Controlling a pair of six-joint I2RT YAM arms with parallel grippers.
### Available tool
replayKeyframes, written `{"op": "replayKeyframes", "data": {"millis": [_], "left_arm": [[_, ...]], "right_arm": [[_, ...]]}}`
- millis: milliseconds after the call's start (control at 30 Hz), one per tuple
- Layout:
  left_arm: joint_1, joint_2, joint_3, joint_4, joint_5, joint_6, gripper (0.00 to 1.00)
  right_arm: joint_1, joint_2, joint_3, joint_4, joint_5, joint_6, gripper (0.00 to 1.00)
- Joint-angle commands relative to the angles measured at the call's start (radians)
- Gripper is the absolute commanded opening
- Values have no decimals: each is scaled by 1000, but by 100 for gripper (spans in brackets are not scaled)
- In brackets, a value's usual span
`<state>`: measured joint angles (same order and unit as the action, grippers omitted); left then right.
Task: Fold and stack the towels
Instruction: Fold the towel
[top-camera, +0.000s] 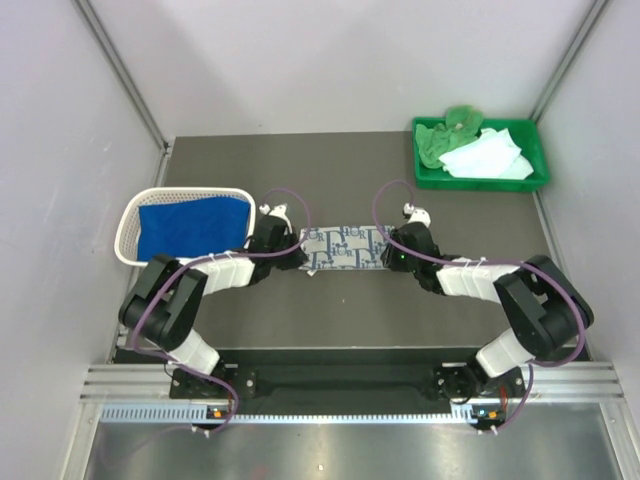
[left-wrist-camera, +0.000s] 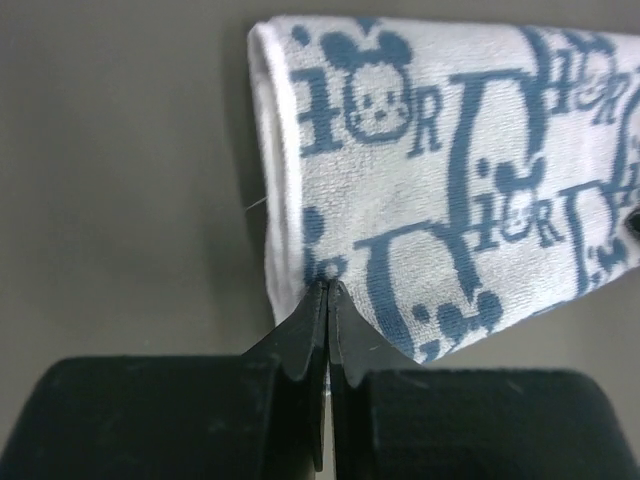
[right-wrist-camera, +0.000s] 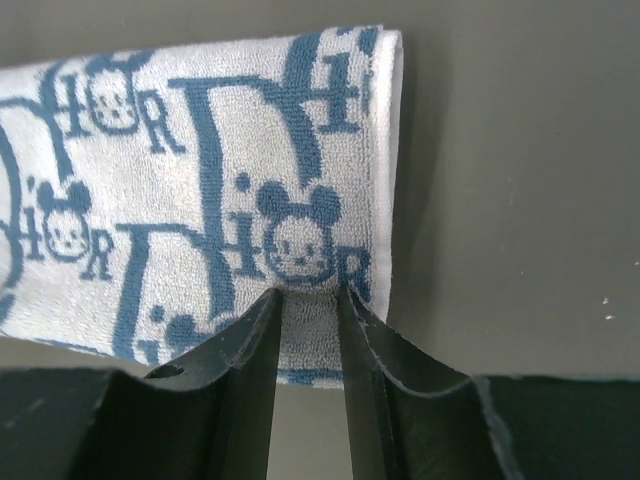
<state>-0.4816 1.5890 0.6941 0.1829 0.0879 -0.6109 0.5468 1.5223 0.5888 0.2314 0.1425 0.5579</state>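
Desk (top view): dark desk (top-camera: 340, 300), with both arms reaching in from 6 o'clock.
Patterned towel (top view): patterned towel (top-camera: 345, 248), blue-grey on white, lies mid-desk as a folded strip running from 9 to 3 o'clock.
Grippers (top view): left gripper (top-camera: 297, 246) is at the strip's 9 o'clock end. Right gripper (top-camera: 388, 252) is at its 3 o'clock end.
Basket (top view): white lattice basket (top-camera: 128, 228) sits at 9 o'clock and holds the royal blue towel (top-camera: 190, 225).
Tray (top view): green tray (top-camera: 480, 183) sits at 1 o'clock and holds the bright green towel (top-camera: 445, 135) and the pale white towel (top-camera: 490, 155).
Left wrist view: left gripper (left-wrist-camera: 328, 292) has its fingers pressed together, tips at the 7 o'clock corner of the patterned towel (left-wrist-camera: 450, 170). Whether cloth is nipped between them cannot be told.
Right wrist view: right gripper (right-wrist-camera: 308, 300) has its fingers apart, straddling the near edge of the patterned towel (right-wrist-camera: 200, 160) close to its 5 o'clock corner. Cloth shows in the gap.
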Motion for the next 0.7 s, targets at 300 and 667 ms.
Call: {"op": "replayKeyframes", "data": {"millis": [300,667], "left_arm": [[-2,-33,14,-97,-76,-3,8],[1,-64,182,-378,-237,-59,66]], "right_arm": [[-31,-10,-34,17,-6,19,30],[-33,-24,-15,-7,2,2,30]]}}
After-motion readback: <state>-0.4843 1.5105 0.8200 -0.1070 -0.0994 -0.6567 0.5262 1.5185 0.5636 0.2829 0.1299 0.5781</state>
